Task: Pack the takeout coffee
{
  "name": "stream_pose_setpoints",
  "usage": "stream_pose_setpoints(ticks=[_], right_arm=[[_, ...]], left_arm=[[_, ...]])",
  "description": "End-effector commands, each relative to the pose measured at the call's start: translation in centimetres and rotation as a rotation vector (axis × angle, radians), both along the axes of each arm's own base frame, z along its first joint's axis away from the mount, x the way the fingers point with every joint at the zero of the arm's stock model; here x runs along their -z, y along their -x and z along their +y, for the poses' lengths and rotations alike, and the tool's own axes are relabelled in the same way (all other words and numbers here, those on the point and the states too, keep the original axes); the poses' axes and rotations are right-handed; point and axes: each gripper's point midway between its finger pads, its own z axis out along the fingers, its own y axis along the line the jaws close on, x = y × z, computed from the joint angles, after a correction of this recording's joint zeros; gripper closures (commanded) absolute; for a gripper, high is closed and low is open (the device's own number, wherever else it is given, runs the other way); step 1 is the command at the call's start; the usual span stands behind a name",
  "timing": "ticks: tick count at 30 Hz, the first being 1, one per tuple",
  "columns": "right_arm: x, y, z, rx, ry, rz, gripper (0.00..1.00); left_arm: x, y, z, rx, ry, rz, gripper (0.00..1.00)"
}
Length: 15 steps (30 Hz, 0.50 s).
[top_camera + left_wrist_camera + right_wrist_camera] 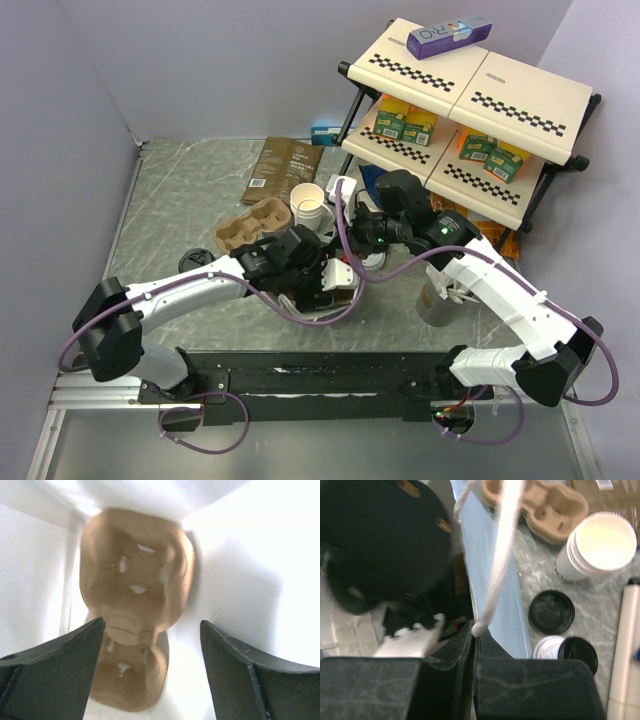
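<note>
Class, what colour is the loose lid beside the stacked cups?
The lid is black, clearest in the right wrist view.

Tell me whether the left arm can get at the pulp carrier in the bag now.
Probably yes. The left gripper is open directly over the pulp carrier, inside the white bag, and nothing lies between its fingers and it.

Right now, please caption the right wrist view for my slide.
Right gripper, jaws shut, holds the bag by its white cord handle; pulp carrier, stacked cups and loose black lid sit beyond.
</note>
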Motion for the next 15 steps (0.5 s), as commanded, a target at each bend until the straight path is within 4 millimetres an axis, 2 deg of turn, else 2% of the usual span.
stream_pose_setpoints(ticks=[1,3,4,6,7,10,13,15], right_arm=[[0.6,-2.0,-1.2,0.144,0.037,0.032,1.0],[0.2,-2.3,-1.2,0.153,0.031,0.028,1.0],[0.2,-2.5,-1.2,0.154,0.032,0.028,1.0],[0.2,-2.5,-1.0,0.148,0.028,0.034,1.0],[0.2,-2.4,-1.0,0.145,0.024,0.037,1.0],[0.5,-2.5,-0.9,0.144,0.029,0.044,1.0],[0.9,-2.4,-0.9,0.135,0.037,0.041,1.0],[1.4,-2.6,-1.1,0.135,0.048,0.049,1.0]], left_arm=[[-4.2,0.2,-2.1,0.079,0.167,-0.047,0.2],[-4.1,0.4,-2.1,0.095,0.163,-0.04,0.28],[-3.9,0.6,-2.2,0.104,0.161,-0.028,0.4],[-4.0,0.7,-2.4,0.114,0.167,-0.024,0.51],[-4.0,0.7,-2.4,0.118,0.168,-0.025,0.67],[-4.1,0.5,-2.3,0.116,0.169,-0.037,0.91],[-5.5,0.4,-2.1,0.132,0.198,-0.052,0.96],[-8.2,0.2,-2.0,0.152,0.27,-0.084,0.96]])
